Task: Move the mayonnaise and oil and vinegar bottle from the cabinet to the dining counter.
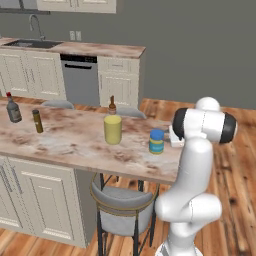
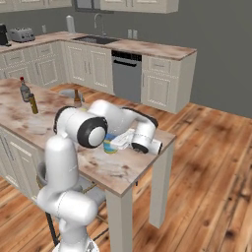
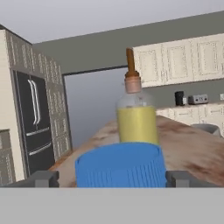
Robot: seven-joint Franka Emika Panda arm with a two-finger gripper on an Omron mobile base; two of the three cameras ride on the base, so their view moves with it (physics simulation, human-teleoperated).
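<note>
My gripper (image 3: pixel 112 178) sits level with the mayo (image 3: pixel 120 165) lid, fingertips (image 3: pixel 43 178) spread wide, one on each side of it, gaps visible both sides, so not clamped on it. In the right base view my own arm hides most of the jar (image 2: pixel 110 145); only a sliver of blue and yellow shows beside the hand, and the fingers there are hard to make out. Left base view shows the jar (image 1: pixel 156 141) whole, upright, axis vertical, on the counter (image 1: pixel 60 137) near its right end. My forearm cuts off the hand there. Oil bottle (image 1: pixel 113 124) stands upright too, stopper up, just left of the jar and apart from it; in the hand view it (image 3: pixel 135 111) rises right behind the lid. Two small bottles, a red-capped one (image 1: pixel 13 110) and a thin brown one (image 1: pixel 37 121), stand well apart at the far left. Open stone between them and the oil bottle. Jar looks well back from the front edge, with a wide margin. A stool (image 1: pixel 121 206) is tucked under that edge.
</note>
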